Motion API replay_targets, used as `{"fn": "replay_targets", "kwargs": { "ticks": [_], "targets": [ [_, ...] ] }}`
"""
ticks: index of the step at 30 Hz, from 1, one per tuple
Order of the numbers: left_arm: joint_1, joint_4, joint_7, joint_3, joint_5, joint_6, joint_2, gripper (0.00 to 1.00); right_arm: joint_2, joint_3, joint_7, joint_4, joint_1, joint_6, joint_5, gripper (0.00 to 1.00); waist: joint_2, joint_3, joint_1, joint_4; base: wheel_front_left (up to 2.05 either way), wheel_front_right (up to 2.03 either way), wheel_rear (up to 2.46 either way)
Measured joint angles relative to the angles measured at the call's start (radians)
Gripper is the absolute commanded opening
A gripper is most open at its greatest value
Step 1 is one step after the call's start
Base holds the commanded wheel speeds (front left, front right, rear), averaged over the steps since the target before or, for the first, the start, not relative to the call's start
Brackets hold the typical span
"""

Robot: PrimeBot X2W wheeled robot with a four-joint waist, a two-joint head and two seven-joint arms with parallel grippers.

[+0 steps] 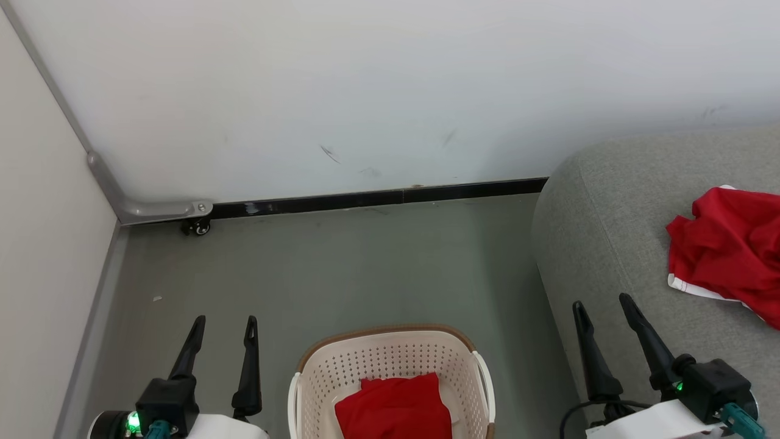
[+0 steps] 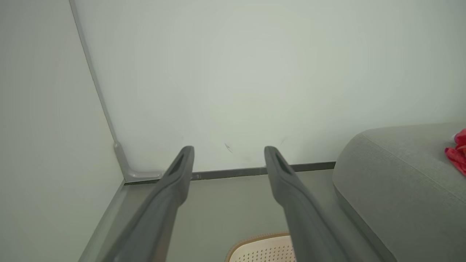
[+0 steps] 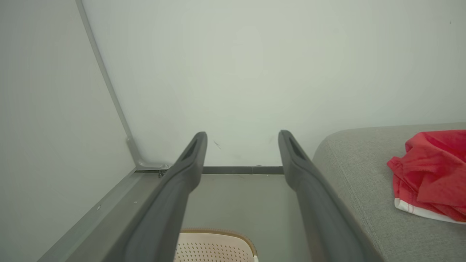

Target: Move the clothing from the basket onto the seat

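Note:
A cream basket (image 1: 317,372) with a brown rim stands on the floor at the bottom centre, and a folded red garment (image 1: 396,405) lies inside it. A second red garment (image 1: 728,247) with white trim is crumpled on the grey seat (image 1: 603,244) at the right. My left gripper (image 1: 224,326) hangs open to the left of the basket, holding nothing. My right gripper (image 1: 603,308) is open and empty over the seat's front left edge. The basket's far rim (image 2: 255,240) (image 3: 218,233) peeks in at the bottom of both wrist views, beneath the open grippers (image 2: 229,154) (image 3: 242,140).
White walls meet in a corner at the left, with a grey metal bracket (image 1: 152,210) and a small caster (image 1: 198,227) at its foot. A black baseboard (image 1: 378,198) runs along the far wall. Grey floor (image 1: 341,268) lies between the basket and the wall.

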Motion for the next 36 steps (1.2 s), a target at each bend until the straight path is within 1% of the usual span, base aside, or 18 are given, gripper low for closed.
{"fn": "replay_targets", "kwargs": {
  "ticks": [6, 11, 17, 19, 24, 33, 36],
  "targets": [
    [-0.020, 0.019, 0.000, -0.029, 0.014, -0.018, 0.009, 1.00, 0.001, -0.038, 0.001, -0.030, 0.001, 0.000, 0.000, 1.00, 0.0000, 0.021, 0.0000, -0.006, 0.00, 0.00, 0.00],
    [-0.051, 0.057, 0.000, -0.063, 0.032, -0.046, 0.010, 1.00, 0.003, -0.071, 0.001, -0.064, 0.019, 0.000, -0.021, 1.00, 0.0000, 0.045, 0.0000, -0.014, 0.00, 0.00, 0.00],
    [-0.093, 0.105, 0.000, -0.099, 0.060, -0.063, 0.013, 1.00, 0.006, -0.111, 0.001, -0.110, 0.026, 0.000, -0.034, 1.00, 0.0000, 0.081, 0.0000, -0.028, 0.00, 0.00, 0.00],
    [-0.107, 0.126, 0.000, -0.111, 0.067, -0.077, 0.017, 1.00, 0.006, -0.119, 0.001, -0.127, 0.026, 0.000, -0.036, 1.00, 0.0000, 0.094, 0.0000, -0.033, 0.00, 0.00, 0.00],
    [-0.139, 0.179, 0.003, -0.140, 0.091, -0.101, 0.031, 1.00, 0.006, -0.120, 0.001, -0.164, 0.025, 0.000, -0.038, 1.00, 0.0000, 0.132, 0.0000, -0.046, 0.00, 0.00, 0.00],
    [-0.194, 0.277, 0.019, -0.177, 0.128, -0.123, 0.039, 1.00, 0.007, -0.113, 0.000, -0.235, 0.018, 0.000, -0.038, 1.00, 0.0000, 0.214, 0.0000, -0.074, 0.00, 0.00, 0.00],
    [-0.228, 0.316, 0.027, -0.201, 0.156, -0.133, 0.050, 1.00, 0.007, -0.122, -0.001, -0.252, 0.018, 0.000, -0.029, 1.00, 0.0000, 0.245, 0.0000, -0.085, 0.00, 0.00, 0.00]
  ]
}}
